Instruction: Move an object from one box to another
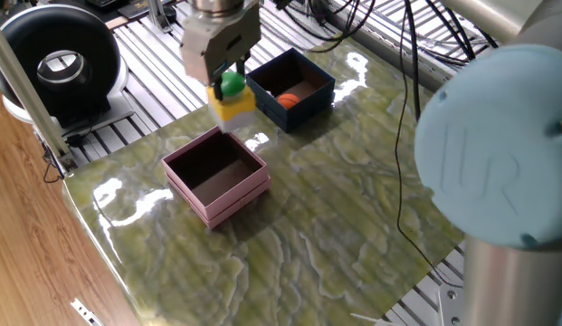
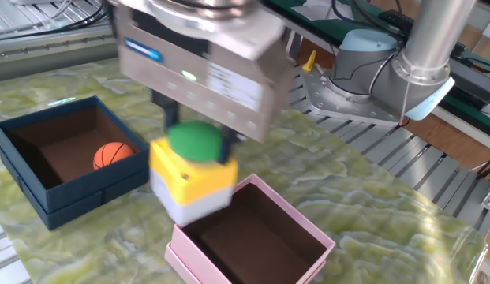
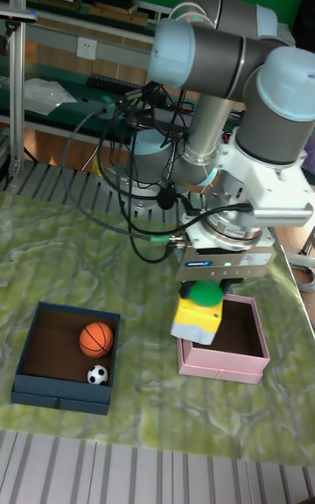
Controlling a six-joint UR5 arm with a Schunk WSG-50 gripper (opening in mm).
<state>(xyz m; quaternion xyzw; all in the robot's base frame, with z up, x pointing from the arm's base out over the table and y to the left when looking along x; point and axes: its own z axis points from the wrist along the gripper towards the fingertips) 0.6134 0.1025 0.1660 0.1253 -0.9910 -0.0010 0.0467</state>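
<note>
Above the table, between boxes | gripper [image 2: 194, 150] clamped on yellow-white block with green button [image 2: 192, 178] | held aloft at pink box [image 2: 252, 237] near edge | navy box [image 2: 47, 185] holds basketball [image 2: 113, 155], small soccer ball [image 3: 97, 374]

Two oblique table [image 1: 335, 199] views, one frontal tall view

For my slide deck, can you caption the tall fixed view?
UR5 gripper carries a yellow button block over the pink box's edge; two balls remain in the navy box.
</note>
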